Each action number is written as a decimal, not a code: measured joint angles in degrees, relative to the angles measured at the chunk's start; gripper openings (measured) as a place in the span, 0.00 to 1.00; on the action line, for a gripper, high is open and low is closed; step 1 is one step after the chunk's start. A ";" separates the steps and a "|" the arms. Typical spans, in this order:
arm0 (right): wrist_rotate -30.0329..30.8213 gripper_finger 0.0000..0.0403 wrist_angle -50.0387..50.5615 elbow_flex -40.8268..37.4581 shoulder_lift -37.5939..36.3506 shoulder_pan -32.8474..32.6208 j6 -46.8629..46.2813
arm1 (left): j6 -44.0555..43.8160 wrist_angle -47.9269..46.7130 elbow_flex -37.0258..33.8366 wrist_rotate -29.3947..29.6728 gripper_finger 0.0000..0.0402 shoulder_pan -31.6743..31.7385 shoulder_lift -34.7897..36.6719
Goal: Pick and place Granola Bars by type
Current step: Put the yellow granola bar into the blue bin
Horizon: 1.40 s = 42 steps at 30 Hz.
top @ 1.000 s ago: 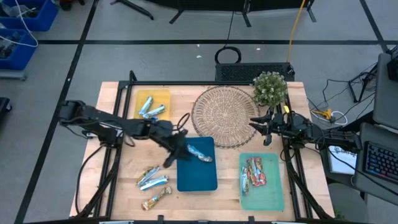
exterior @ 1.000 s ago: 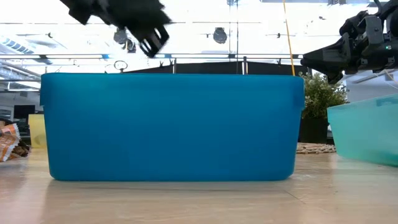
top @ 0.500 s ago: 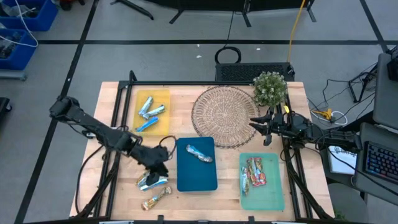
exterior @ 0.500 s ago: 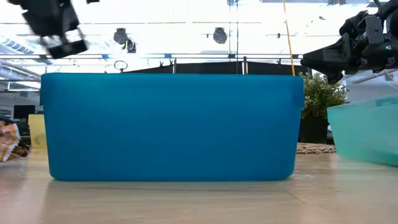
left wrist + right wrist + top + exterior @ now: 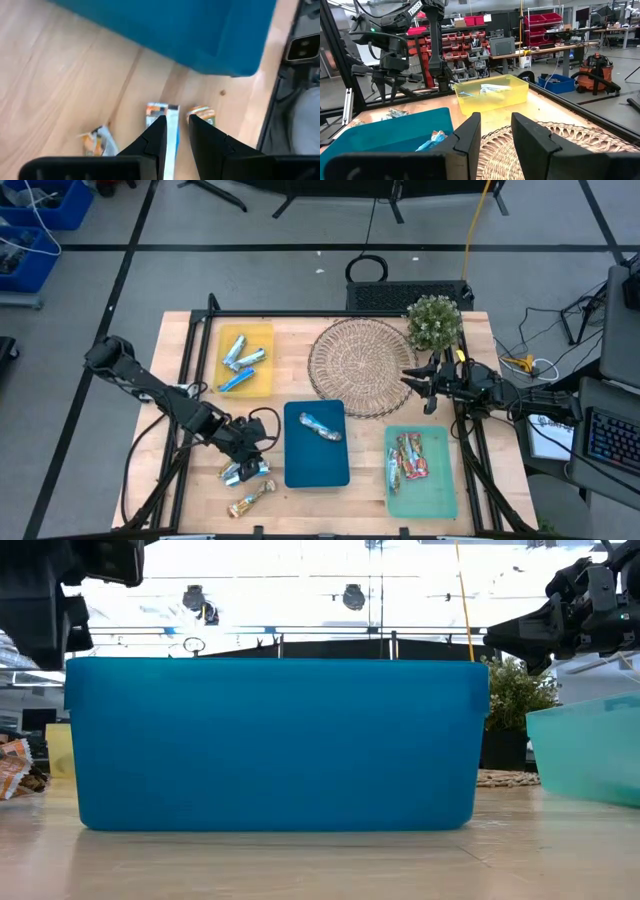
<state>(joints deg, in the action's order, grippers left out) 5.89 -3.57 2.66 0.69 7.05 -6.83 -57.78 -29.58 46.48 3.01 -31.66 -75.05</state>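
1. L gripper (image 5: 258,455) now low over the loose granola bars at the table's front-left, just left of the blue tray (image 5: 316,470); 1 s ago it sat at that tray's upper-left corner, half a sec ago already over the loose pile
2. L arm's elbow has swung back toward the table's left edge vs 1 s ago
3. L wrist view: fingers (image 5: 156,137) a little apart, nothing pinched, tips straddling a blue-and-silver bar (image 5: 170,131) lying on the wood; whether they touch it, can't tell
4. Same view: an orange-ended bar (image 5: 202,114) just beside it, another wrapped bar (image 5: 98,142) near, apart from both
5. High view: tan/gold bar (image 5: 250,500) lies nearest the front edge, clear of the gripper, same spot as before
6. One bar (image 5: 322,428) lies in the blue tray, unchanged; three blue-and-silver bars (image 5: 240,361) in the yellow tray (image 5: 266,335); red/orange bars (image 5: 411,456) in the green tray (image 5: 438,492), no change
7. R gripper (image 5: 408,383) waits at the right edge of the wicker mat (image 5: 355,360), by the plant (image 5: 434,323), fingers (image 5: 467,135) slightly apart and empty; no move over the sec
8. Low view: L arm went from above the blue tray to the far left, mostly out of shot
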 joint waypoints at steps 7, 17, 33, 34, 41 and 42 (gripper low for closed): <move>0.00 0.25 0.00 -0.02 0.00 0.00 0.00 | -6.96 -7.14 0.00 -2.28 0.22 -0.87 0.02; 0.00 0.25 -0.02 0.00 0.00 -0.01 0.01 | -16.65 -11.44 0.00 -1.61 0.22 -4.68 0.02; 0.00 0.25 -0.02 0.00 0.00 0.00 0.00 | -25.47 -15.13 -0.05 -10.25 0.22 -6.47 -9.18; 0.00 0.25 0.00 0.00 0.00 0.00 0.01 | -25.46 -14.43 -0.07 -10.67 0.22 -6.47 -9.73; 0.00 0.25 -0.02 0.00 0.00 0.00 0.00 | -25.47 -12.89 -0.07 -10.75 0.22 -6.47 -11.94; 0.00 0.25 -0.02 0.00 0.00 -0.02 0.00 | -25.45 -12.88 -0.07 -10.67 0.22 -6.47 -12.04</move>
<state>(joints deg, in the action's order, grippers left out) 5.89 -3.60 2.66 0.69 7.03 -6.83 -83.23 -42.46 46.41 -7.67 -38.13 -87.08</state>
